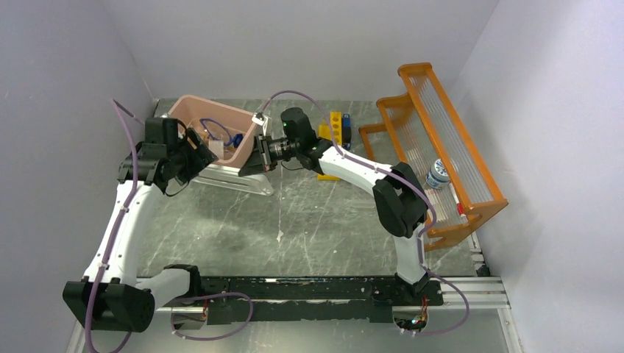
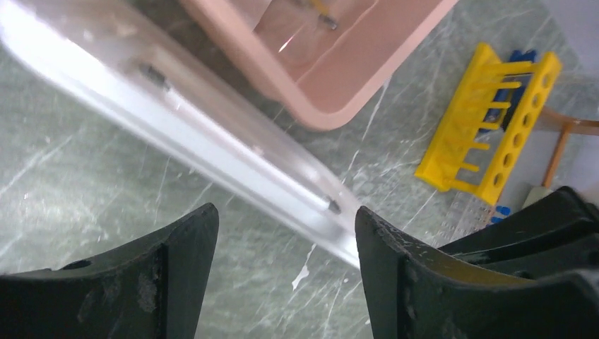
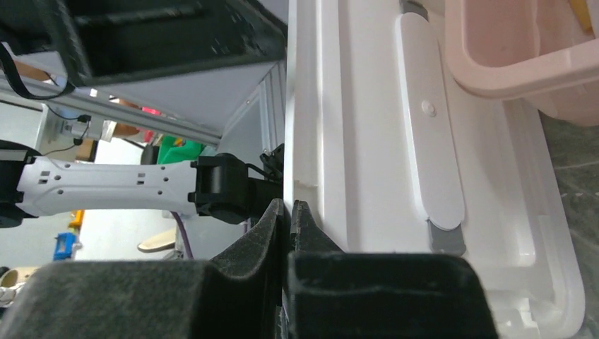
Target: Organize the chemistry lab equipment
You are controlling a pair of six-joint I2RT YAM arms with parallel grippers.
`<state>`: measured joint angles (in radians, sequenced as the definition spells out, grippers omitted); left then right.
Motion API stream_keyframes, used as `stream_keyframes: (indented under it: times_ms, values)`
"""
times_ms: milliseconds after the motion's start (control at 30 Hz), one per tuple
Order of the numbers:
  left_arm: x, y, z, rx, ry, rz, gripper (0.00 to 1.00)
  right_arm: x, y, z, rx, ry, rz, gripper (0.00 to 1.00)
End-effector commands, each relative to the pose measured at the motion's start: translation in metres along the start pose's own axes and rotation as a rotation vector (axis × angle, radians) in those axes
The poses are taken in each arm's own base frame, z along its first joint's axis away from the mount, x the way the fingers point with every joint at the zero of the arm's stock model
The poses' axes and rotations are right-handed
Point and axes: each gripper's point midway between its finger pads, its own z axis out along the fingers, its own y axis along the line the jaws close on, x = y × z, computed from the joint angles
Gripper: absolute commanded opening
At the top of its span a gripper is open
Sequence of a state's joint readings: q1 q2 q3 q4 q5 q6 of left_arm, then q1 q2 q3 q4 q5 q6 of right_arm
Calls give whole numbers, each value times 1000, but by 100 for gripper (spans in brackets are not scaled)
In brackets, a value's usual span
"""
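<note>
The left gripper (image 2: 286,215) stands wide and empty over the lid (image 2: 212,141), near the tabletop's far left corner. The goggles (image 1: 218,132) lie in the tub (image 1: 213,103) there. The right gripper (image 3: 289,212) pinches the lid's thin rim. So shallow a hold could slip and drop the lid. Only the right wrist view shows that pinch, and only the top view shows the goggles.

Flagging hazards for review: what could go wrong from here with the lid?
The right tool is shut at the edge of the white lid; a pinch on so thin a rim may slip. The pink tub sits close beside the lid, so swinging it could knock the tub.
</note>
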<state>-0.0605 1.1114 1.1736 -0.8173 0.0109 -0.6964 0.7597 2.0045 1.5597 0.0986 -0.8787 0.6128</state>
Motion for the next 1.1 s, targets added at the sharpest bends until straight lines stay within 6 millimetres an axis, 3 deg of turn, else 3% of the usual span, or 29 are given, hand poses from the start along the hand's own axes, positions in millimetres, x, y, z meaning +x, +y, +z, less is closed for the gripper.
stream_keyframes:
  times_ms: [0,233,467,567,800,1067]
  values:
    - [12,12,-6,-45,35,-54,76,-8,-5,-4,54,-46,-37,0]
    - [29,20,24,-44,69,-102,81,-7,-6,0,27,-51,-62,0]
    - [10,5,36,20,-9,-132,80,6,-19,3,92,-8,-110,1]
    - [11,10,43,0,-17,-136,78,2,-22,2,115,-15,-123,9]
    - [10,7,56,-5,8,-134,65,3,-32,-10,219,-19,-273,56]
    - [3,2,60,-13,17,-126,62,15,-56,-41,368,-33,-639,62]
